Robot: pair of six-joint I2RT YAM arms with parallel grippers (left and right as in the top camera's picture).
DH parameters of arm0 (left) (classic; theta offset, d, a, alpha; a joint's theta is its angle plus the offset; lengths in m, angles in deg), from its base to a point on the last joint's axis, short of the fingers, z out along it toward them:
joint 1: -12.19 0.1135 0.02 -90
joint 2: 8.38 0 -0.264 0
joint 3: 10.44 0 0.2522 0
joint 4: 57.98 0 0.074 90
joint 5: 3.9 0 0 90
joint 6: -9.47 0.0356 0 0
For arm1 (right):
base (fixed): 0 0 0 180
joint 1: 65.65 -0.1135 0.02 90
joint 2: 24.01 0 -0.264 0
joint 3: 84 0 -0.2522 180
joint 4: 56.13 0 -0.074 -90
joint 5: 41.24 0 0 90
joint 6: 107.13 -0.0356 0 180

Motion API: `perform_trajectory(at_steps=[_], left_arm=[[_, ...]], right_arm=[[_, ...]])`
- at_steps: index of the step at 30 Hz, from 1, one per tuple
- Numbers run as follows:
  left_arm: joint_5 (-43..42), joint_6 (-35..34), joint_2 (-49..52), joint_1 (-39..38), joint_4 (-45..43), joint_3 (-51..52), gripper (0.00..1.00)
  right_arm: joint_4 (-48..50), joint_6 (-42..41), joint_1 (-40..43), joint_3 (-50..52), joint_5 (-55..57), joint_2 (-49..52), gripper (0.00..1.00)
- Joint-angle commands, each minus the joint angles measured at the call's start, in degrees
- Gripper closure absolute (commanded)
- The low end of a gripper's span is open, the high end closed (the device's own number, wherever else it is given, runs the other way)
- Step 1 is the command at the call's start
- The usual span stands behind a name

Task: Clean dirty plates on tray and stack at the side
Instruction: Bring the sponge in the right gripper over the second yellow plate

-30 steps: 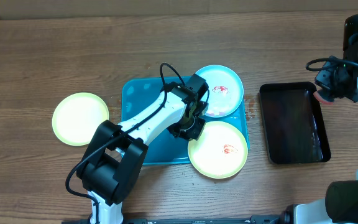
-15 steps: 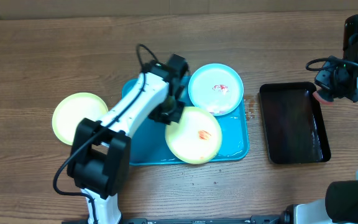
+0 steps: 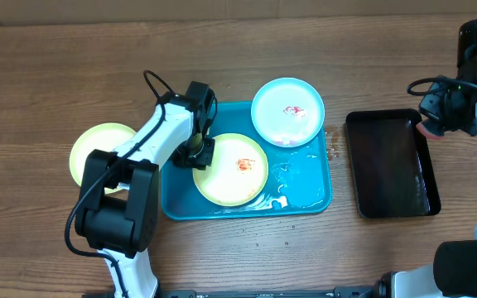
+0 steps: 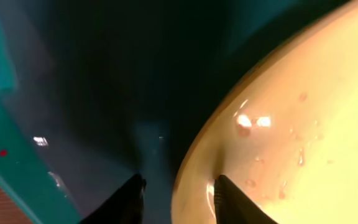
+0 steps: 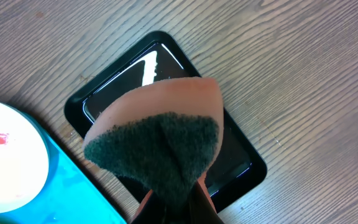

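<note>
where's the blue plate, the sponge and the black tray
blue plate [image 3: 281, 124]: overhead view, bare middle just below the red smear
sponge [image 5: 160, 102]: right wrist view, peach upper face
black tray [image 3: 390, 164]: overhead view, bare floor

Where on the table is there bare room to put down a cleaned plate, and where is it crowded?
Free: the wood strip in front of the tray, and the wood behind the blue plate. Crowded: the narrow gap between tray and black tray, and the left side, where the left claw is open at the rim of the smeared yellow plate beside the clean yellow plate.
</note>
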Motion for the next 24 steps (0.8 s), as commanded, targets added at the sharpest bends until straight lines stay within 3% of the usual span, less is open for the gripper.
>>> perform_trajectory(at_steps=[1,5,8,9,17,24], left_arm=[[-1.49,-0.44,-0.61,-0.09,-1.7,1.7,0.55],[-4.59,-1.68,-0.59,-0.09,-5.07,5.05,0.56],[-5.29,-3.87,-0.57,-0.09,-6.84,7.52,0.9],[-5.27,-4.26,-0.57,-0.09,-6.99,7.91,0.96],[-3.74,-4.48,-0.59,1.07,-6.86,8.15,0.96],[-3.02,3.41,-0.59,5.44,-5.46,8.15,0.96]], right_arm=[[0.2,0.39,0.11,0.04,-0.17,0.17,0.96],[0.22,0.39,0.11,0.04,-0.24,0.17,0.96],[0.46,0.42,0.11,0.04,-2.27,0.17,0.96],[0.63,0.42,0.11,0.04,-3.48,0.17,0.96],[4.33,2.97,-5.25,0.04,-18.78,0.17,0.96],[11.13,-2.67,-24.17,0.04,-19.5,2.93,0.96]])
